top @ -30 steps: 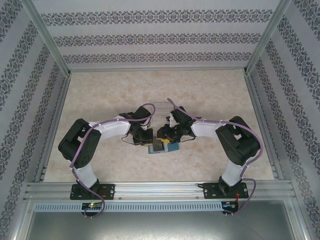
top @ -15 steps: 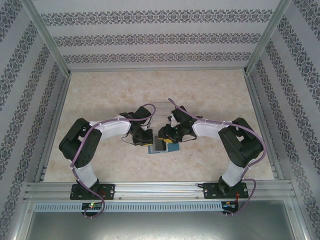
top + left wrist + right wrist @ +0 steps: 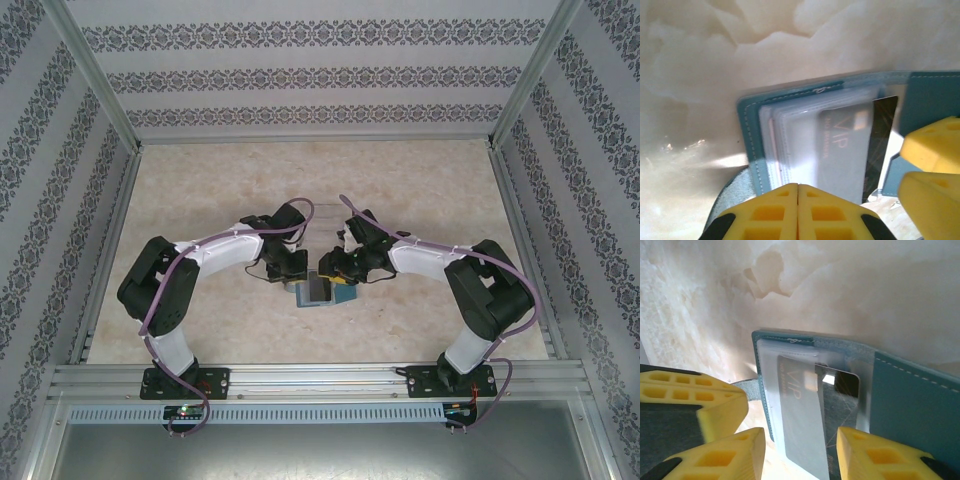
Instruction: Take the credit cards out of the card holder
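Observation:
The teal card holder (image 3: 318,297) lies open on the table between both grippers. Its clear sleeves hold a pale credit card marked VIP (image 3: 800,425) and a dark card (image 3: 845,390) sliding out from under it. My right gripper (image 3: 800,452) is open, one yellow finger on each side of the two cards' protruding ends, with a gap showing at the left finger. My left gripper (image 3: 798,189) is shut, its tips over the near edge of the sleeves (image 3: 790,145). In the left wrist view the dark card (image 3: 882,132) sticks out toward the right gripper's fingers (image 3: 932,147).
The holder's teal flap (image 3: 910,405) spreads to the right and its grey tab (image 3: 746,386) pokes out beneath. A faint clear plastic box (image 3: 322,212) sits just beyond the grippers. Bare marbled table (image 3: 200,180) lies all around, fenced by aluminium rails (image 3: 300,375).
The left gripper has edged slightly right and away over the holder. The right gripper has risen a little. The holder stays in place.

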